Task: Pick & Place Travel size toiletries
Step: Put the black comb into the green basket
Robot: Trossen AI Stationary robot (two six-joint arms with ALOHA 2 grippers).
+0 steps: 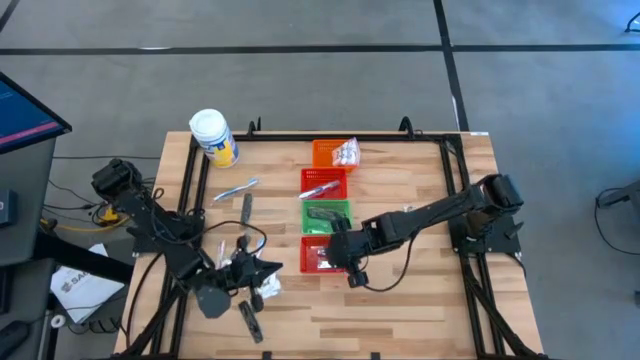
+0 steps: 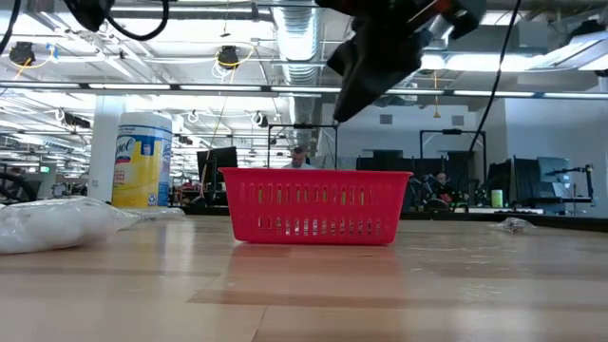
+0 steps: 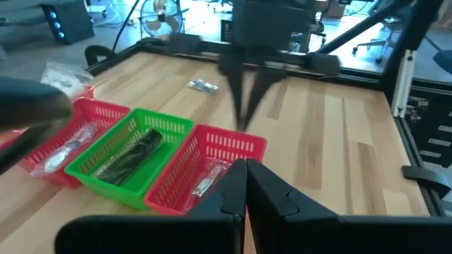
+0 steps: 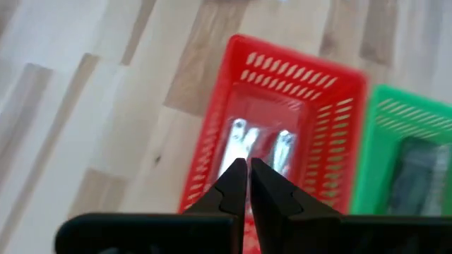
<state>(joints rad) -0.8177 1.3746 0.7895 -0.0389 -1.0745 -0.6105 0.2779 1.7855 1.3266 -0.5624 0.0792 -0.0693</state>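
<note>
Four mesh baskets stand in a row. The near red basket [image 1: 320, 256] holds silvery tubes in clear packets [image 4: 258, 144]. The green basket [image 3: 131, 152] holds dark strips, the far red one [image 1: 324, 183] a toothbrush, the orange one [image 1: 328, 152] sachets [image 1: 346, 152]. My right gripper [image 4: 247, 176] is shut and hangs empty above the near red basket. My left gripper [image 3: 245, 180] is shut and empty, left of that basket, above the table. Loose on the table lie a toothbrush [image 1: 237, 188], two dark strips [image 1: 246, 205] [image 1: 250, 320] and sachets [image 1: 264, 290].
A large white jar with a yellow label [image 1: 213, 136] stands at the table's far left corner. A small silvery packet [image 3: 203, 85] lies on the wood right of the baskets. A black frame rims the table [image 1: 440, 290]. People and desks show in the room beyond.
</note>
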